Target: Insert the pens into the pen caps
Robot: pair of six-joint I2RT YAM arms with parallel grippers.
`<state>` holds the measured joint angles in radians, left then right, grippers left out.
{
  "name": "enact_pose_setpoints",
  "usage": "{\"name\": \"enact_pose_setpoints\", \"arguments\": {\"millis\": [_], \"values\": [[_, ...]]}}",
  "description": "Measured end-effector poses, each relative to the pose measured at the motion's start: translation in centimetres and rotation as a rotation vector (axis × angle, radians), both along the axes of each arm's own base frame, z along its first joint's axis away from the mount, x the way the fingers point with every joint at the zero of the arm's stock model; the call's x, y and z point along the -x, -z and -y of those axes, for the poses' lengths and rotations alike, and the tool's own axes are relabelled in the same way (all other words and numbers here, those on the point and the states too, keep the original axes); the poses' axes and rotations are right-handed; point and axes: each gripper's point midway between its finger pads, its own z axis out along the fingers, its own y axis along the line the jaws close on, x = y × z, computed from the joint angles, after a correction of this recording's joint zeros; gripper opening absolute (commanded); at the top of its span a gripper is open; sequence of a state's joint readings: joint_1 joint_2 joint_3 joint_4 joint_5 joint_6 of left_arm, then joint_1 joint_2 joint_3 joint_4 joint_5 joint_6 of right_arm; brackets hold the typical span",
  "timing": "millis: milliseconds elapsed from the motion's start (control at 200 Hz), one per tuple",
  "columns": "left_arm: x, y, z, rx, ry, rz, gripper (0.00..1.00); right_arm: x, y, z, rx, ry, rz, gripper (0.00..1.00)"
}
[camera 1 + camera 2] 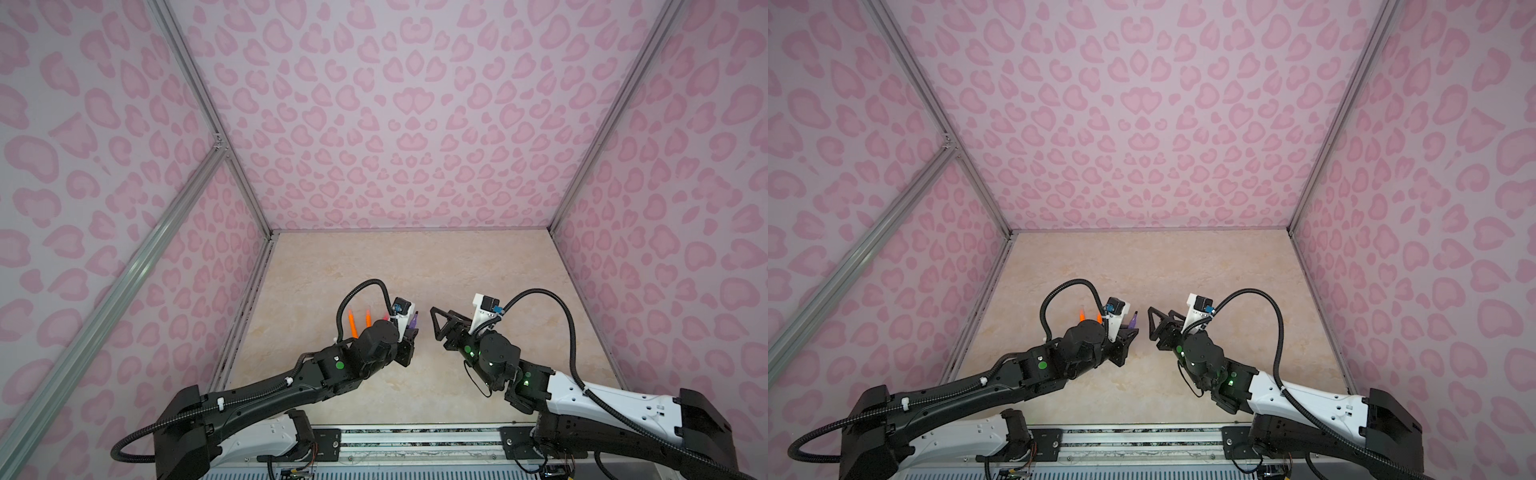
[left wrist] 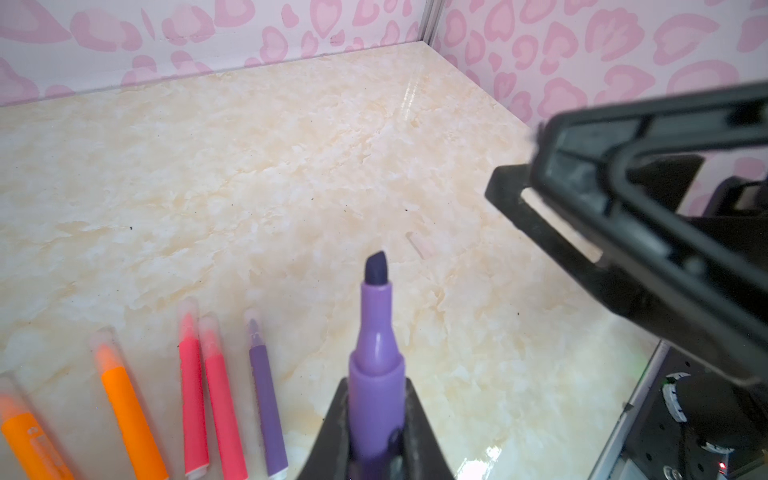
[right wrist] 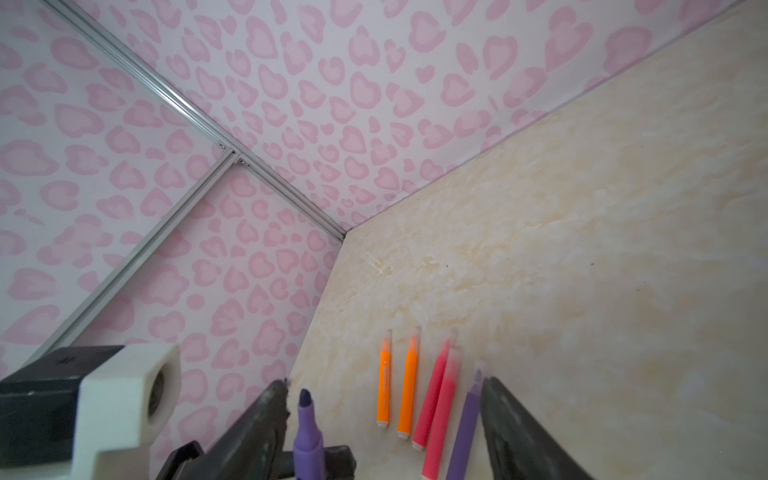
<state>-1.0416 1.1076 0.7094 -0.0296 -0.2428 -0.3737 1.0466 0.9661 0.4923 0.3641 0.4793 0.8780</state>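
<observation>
Marble tabletop [image 2: 208, 166]: five capped pens [image 2: 216, 399] side by side; one loose clear cap [image 2: 419, 245].

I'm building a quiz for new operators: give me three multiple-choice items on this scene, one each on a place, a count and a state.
1. In a top view, where do the lying pens sit?
A) left of the left gripper
B) by the right arm's base
C) against the back wall

2. How many pens lie on the table?
A) three
B) five
C) six

3. The right gripper is:
A) shut on a cap
B) shut on an orange pen
C) open, empty

Answers: 1 A, they show just left of that gripper; 2 B, five lie there, a purple pen is held; 3 C, its fingers stand wide apart.
</observation>
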Motion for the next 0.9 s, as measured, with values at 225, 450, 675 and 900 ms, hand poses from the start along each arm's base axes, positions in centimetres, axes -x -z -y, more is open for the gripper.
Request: {"name": "enact_pose_setpoints", "arguments": {"millis": [225, 450, 675, 900], "values": [[-1.2, 0.7, -0.7, 0.016, -0.047, -0.048, 0.03, -3.8, 1.7, 6.1, 0.153, 0.201, -0.073, 0.72], [-1.3, 1.6, -0.8, 0.002, -0.051, -0.082, 0.03, -6.5, 7.1, 9.4, 0.389, 0.271, -0.266, 0.71], [-1.2, 2.0, -0.5, -0.003, -0.043, -0.102, 0.03, -7.4, 13.4, 11.2, 0.589, 0.273, -0.477, 0.60], [-1.0, 2.3, -0.1, -0.009, -0.022, -0.122, 0.03, -8.1, 16.9, 9.6, 0.715, 0.169, -0.609, 0.54]]}}
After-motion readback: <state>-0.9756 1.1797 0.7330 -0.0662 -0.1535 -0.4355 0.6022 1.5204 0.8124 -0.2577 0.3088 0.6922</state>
